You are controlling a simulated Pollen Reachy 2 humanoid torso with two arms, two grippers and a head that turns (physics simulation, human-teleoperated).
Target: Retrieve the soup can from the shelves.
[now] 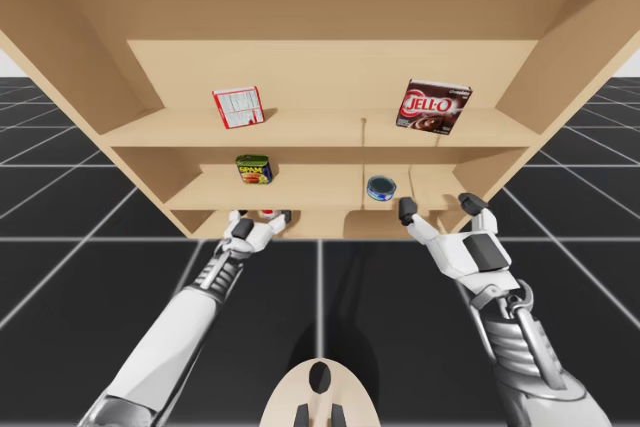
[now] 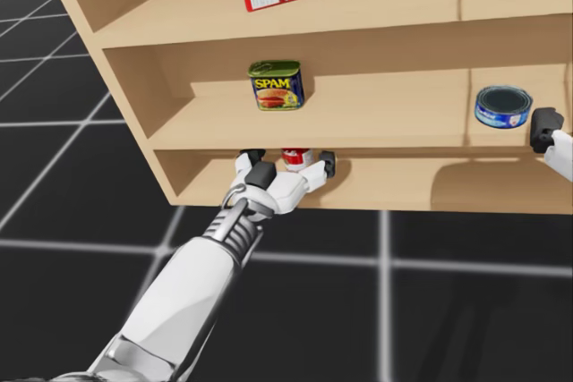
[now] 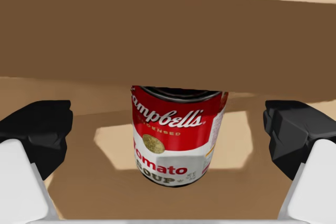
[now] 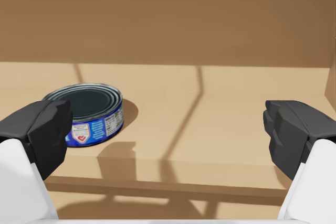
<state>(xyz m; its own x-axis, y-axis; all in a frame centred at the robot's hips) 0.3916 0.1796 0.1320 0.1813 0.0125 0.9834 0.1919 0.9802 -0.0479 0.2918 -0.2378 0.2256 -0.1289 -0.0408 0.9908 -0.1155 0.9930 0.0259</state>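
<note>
The soup can (image 3: 176, 135), red and white with a dark lid, stands upright on the lowest shelf (image 2: 403, 187) under the overhanging middle board. My left gripper (image 3: 168, 129) is open just in front of it. Its black fingertips (image 3: 39, 129) flank the can with a wide gap on each side, touching nothing. In the head view the can (image 2: 292, 158) peeks out between the fingers of my left gripper (image 2: 294, 169). The high view shows the can (image 1: 268, 214) at my left gripper (image 1: 258, 219). My right gripper (image 1: 438, 207) hangs open before the middle shelf.
A flat blue can (image 4: 86, 114) lies on the middle shelf ahead of my right gripper (image 4: 168, 129), beside one finger. A green rectangular tin (image 2: 276, 85) stands above the soup can. The top shelf holds a red-and-white box (image 1: 238, 107) and a dark red box (image 1: 434, 107).
</note>
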